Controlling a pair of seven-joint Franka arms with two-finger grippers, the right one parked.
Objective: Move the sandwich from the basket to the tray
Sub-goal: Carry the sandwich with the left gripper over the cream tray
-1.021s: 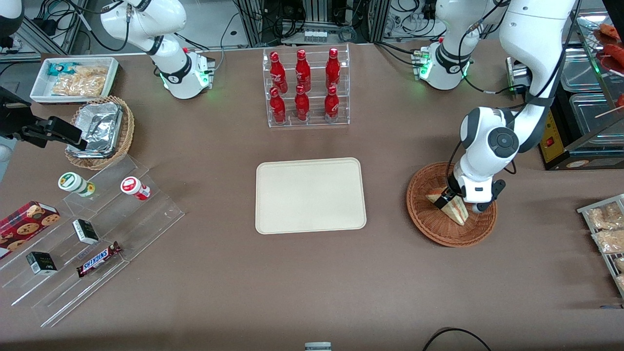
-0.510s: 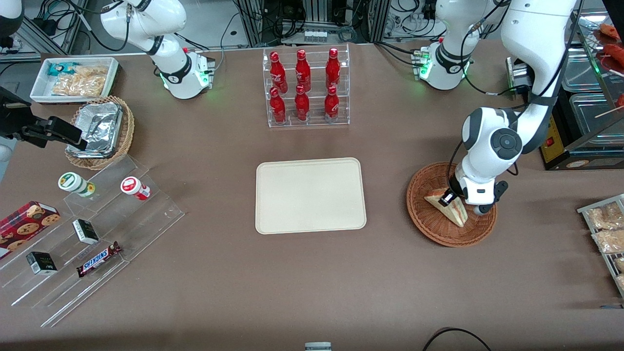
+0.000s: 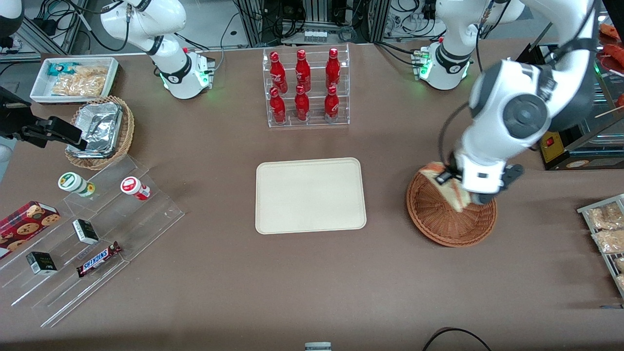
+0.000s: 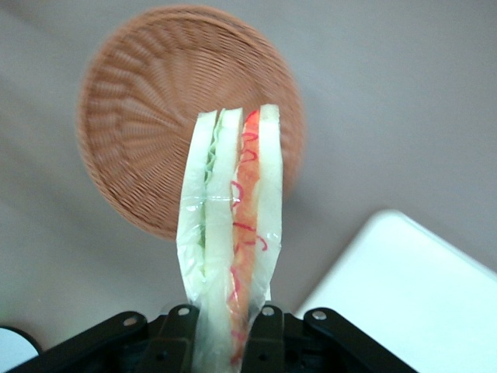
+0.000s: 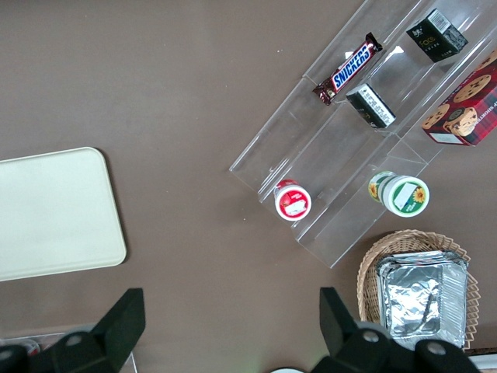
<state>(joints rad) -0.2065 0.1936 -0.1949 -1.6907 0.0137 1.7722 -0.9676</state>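
Observation:
My left gripper (image 3: 453,181) is shut on the sandwich (image 3: 451,187), a plastic-wrapped wedge of white bread with red and green filling, and holds it in the air above the reddish-brown wicker basket (image 3: 434,214). In the left wrist view the sandwich (image 4: 231,233) hangs between the two fingers, with the empty basket (image 4: 140,132) below it and a corner of the cream tray (image 4: 419,295) beside it. The tray (image 3: 310,195) lies flat at the table's middle, toward the parked arm's end from the basket.
A clear rack of red bottles (image 3: 305,87) stands farther from the front camera than the tray. A foil-lined basket (image 3: 100,131), a white snack bin (image 3: 73,78) and a clear stepped stand of snacks (image 3: 87,229) lie toward the parked arm's end. Bagged snacks (image 3: 607,229) lie near the working arm's table edge.
The gripper has risen out of the basket with the sandwich in it. The arm's wrist now sits higher and larger in the front view. The basket is left empty.

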